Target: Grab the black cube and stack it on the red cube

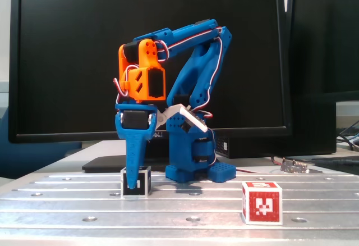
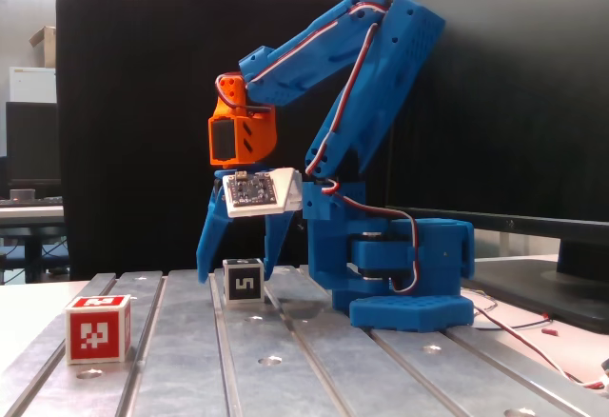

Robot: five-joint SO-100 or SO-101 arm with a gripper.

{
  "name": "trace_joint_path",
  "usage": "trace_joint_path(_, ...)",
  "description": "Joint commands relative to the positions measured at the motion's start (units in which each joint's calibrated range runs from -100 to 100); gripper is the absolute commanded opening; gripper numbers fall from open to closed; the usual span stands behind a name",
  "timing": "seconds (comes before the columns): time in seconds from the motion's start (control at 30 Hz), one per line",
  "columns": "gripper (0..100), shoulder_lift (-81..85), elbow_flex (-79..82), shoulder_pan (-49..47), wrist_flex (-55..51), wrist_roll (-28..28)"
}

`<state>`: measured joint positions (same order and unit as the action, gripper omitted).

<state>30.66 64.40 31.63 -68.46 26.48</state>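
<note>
The black cube [image 1: 143,182] [image 2: 244,283] sits on the metal table just beside the arm's base. My gripper [image 1: 133,185] [image 2: 237,272] points straight down over it, open. In a fixed view its two blue fingers [image 2: 206,246] stand on either side of the cube with small gaps. In the other fixed view one finger [image 1: 133,156] covers the cube's left part. The red cube [image 1: 261,202] [image 2: 98,328] stands alone on the table, nearer the front edge and well apart from the black cube.
The slotted aluminium table [image 1: 185,212] [image 2: 314,369] has screw holes. The arm's blue base [image 1: 193,167] [image 2: 409,284] stands right beside the black cube. A large dark monitor [image 1: 67,60] fills the back, and loose cables [image 2: 533,336] lie beside the base.
</note>
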Motion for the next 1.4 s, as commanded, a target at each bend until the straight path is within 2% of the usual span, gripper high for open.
trace_joint_path(0.0, 25, -0.1, 0.0, 0.1, -0.5, 0.3)
trace_joint_path(0.87, 14, -0.1, 0.0, 0.1, -0.6, 0.3)
trace_joint_path(1.37, 15, 0.0, -4.4, -1.9, -3.8, 0.0)
